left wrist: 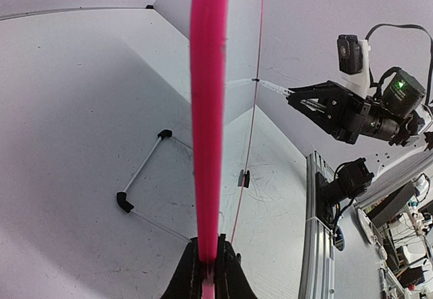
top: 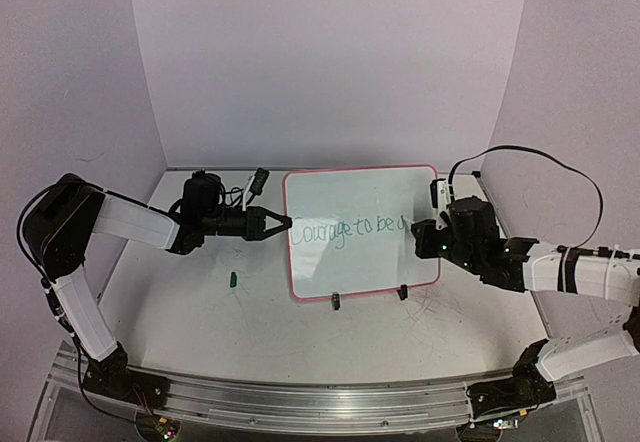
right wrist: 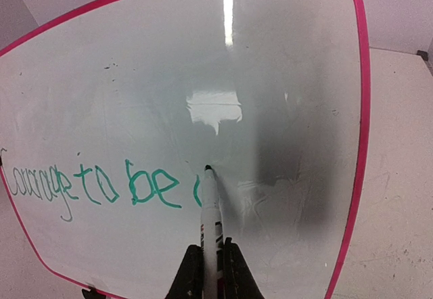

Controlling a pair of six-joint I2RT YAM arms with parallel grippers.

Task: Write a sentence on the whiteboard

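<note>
Pale lilac walls close in a scuffed white table (top: pixel 200 322). At the 3 o'clock side of the whiteboard (top: pixel 350 197), the right tool (right wrist: pixel 211 250) is closed tight on a marker (right wrist: pixel 210 208), its dark tip touching the board just past a short green stroke. Opposite, the left tool (left wrist: pixel 208 255) is clamped shut on the pink frame at 9 o'clock. The whiteboard stands propped at mid-table on a silver wire stand (left wrist: pixel 143 172). Its sentence (right wrist: pixel 95 185) reads "Courage to be" in thin green handwriting across the middle. A small green object (top: pixel 231 280) lies on the table at 7 o'clock from the left tool.
</note>
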